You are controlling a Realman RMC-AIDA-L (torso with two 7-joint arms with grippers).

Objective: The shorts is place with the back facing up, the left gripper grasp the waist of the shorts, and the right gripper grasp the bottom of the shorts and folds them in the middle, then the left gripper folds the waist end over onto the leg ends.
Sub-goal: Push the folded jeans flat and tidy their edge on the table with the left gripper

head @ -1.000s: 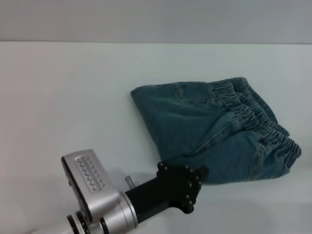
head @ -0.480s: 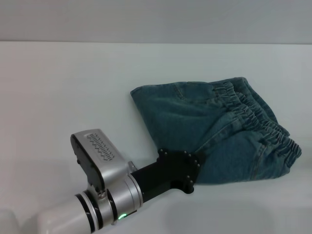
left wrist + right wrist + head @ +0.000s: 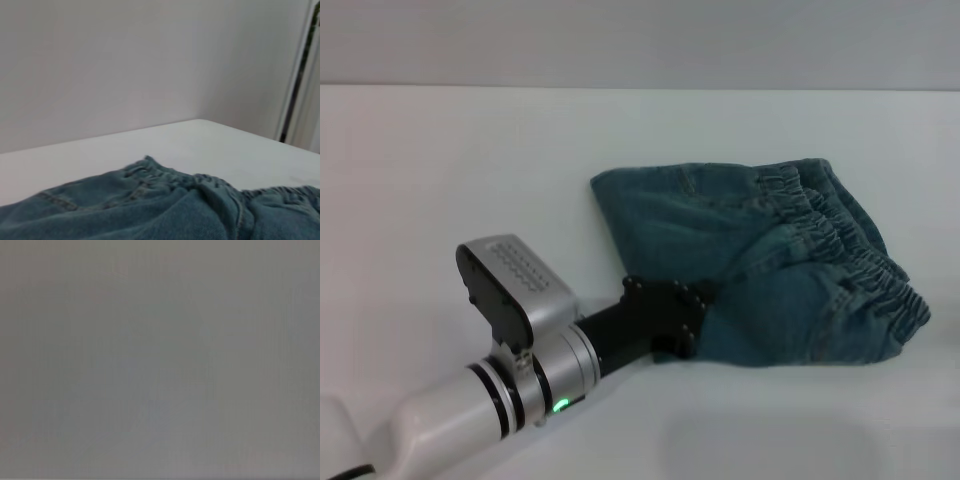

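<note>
Shorts (image 3: 760, 275) lying folded on table, blue faded denim, bunched into rough wedge, widest twd robot's right. Waist (image 3: 840, 245) sitting on top, puckered elastic band running diagonally across right part, facing up. Near edge lying under left gripper (image 3: 692, 322), black claw meeting denim at near-left corner; fingers hidden by fabric. In left wrist view, shorts (image 3: 150, 210) filling foreground, waist (image 3: 220, 186) rumpling across.

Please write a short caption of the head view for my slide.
Left gripper at the near edge of the folded shorts on a white table, waist on top.
</note>
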